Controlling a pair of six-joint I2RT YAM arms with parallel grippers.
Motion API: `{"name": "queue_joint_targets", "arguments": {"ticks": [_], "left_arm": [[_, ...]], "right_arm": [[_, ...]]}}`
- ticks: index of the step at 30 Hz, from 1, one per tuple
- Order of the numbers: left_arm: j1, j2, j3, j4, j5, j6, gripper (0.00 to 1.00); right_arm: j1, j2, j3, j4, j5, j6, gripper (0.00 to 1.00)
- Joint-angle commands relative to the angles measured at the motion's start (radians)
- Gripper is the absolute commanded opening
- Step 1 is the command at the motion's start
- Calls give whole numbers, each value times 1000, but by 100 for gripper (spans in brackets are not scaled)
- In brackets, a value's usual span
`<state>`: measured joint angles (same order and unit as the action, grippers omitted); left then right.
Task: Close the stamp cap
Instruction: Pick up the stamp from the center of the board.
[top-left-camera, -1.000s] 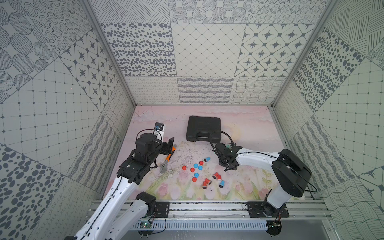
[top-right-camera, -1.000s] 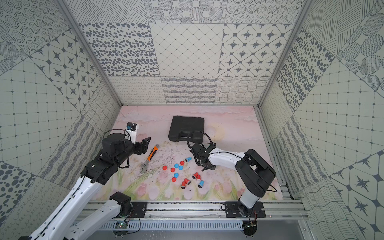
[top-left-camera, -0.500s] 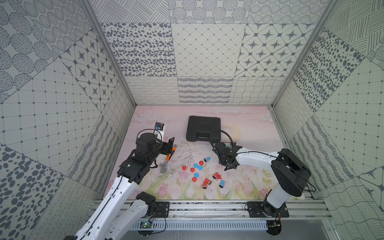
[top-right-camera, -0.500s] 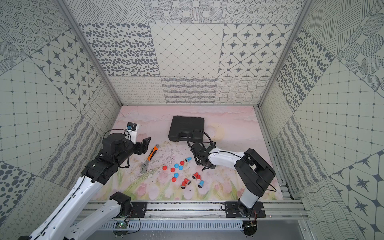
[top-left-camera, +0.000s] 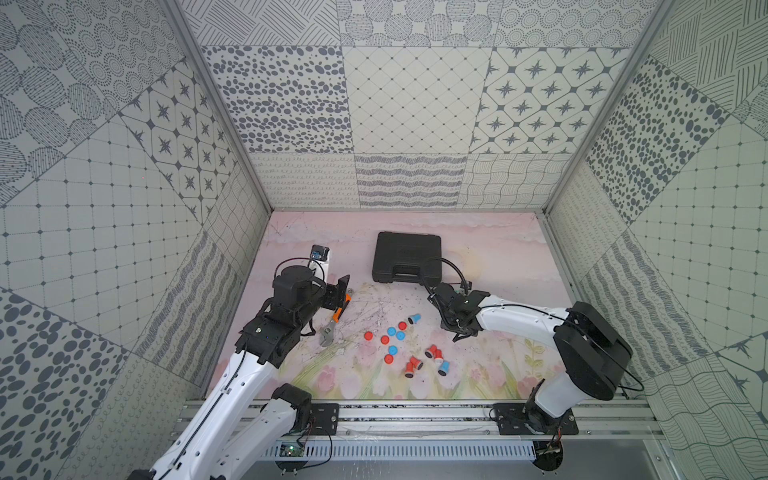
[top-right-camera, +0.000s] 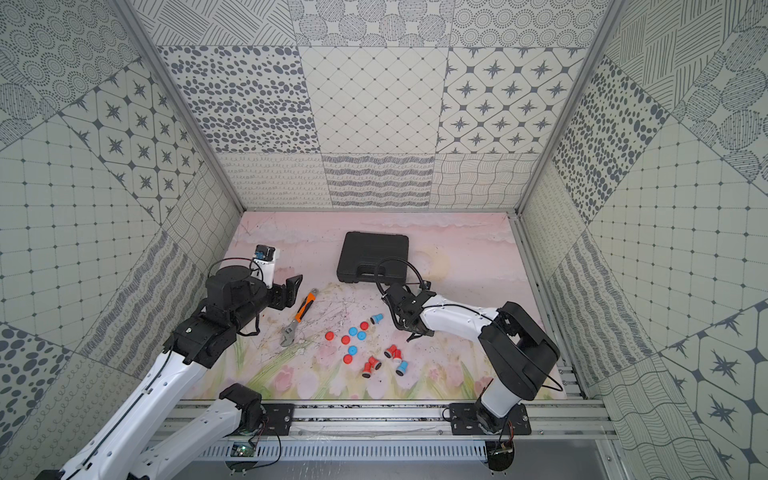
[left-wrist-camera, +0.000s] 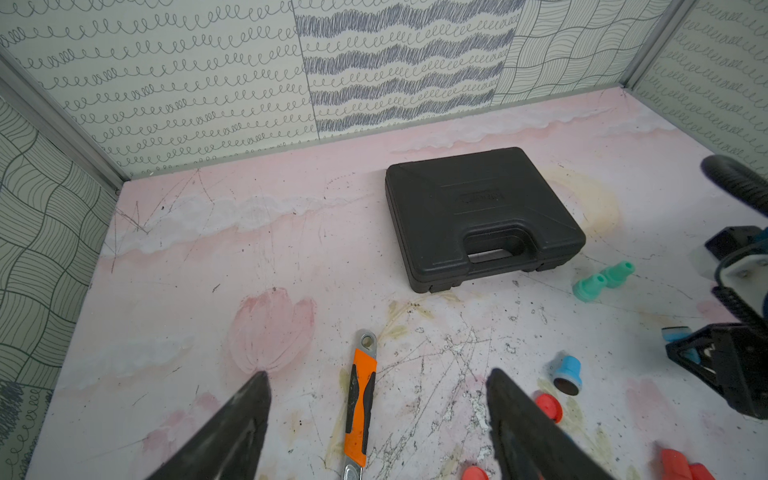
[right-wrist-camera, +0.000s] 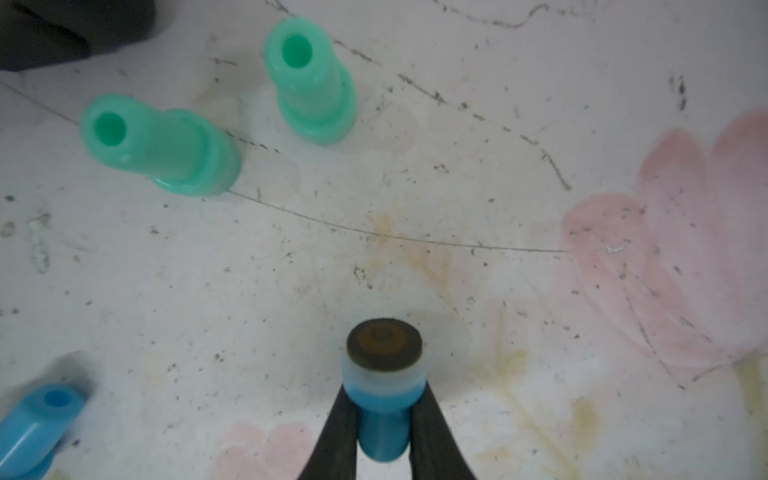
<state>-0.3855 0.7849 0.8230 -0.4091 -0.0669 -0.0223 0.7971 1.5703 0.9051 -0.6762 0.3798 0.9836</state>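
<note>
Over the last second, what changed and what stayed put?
The right hand closed onto the small blue plastic stamp with the dark pad, its arm barely shifting. The open left hand, the loose red and blue round caps and the black plastic case stayed put.

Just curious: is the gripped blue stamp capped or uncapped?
Uncapped: the blue stamp, pinched by the right gripper, shows its bare dark pad.

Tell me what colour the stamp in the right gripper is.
The stamp is blue, with a dark face; the right wrist view shows it best.
</note>
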Motion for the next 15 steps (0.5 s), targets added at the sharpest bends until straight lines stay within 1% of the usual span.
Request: {"name": "queue_joint_targets", "arguments": {"ticks": [1,5,7,8,11,13,15], "left_arm": [[7,31,6,44,110,-14,81],[7,88,42,29,243,-57,79],[4,119,66,16,308,-79,78],[-1,135,81,9,341,-90,77],[-30,181,123,-11,384,-115,76],[-61,209,151,-24,394,-134,76],[-92,235,175,-31,409,-155,76]], "right_arm": [[0,-97,6,-10,17,-137,17],[-1,-238,-30,71,-32,-321,17],[-1,-303,-48,139,-98,-445,16],[1,-334,-58,185,-146,-529,15],[3,-399,-80,286,-278,-750,14],[4,-429,-91,334,-345,-880,13],[3,-441,-82,354,-404,-964,14]]}}
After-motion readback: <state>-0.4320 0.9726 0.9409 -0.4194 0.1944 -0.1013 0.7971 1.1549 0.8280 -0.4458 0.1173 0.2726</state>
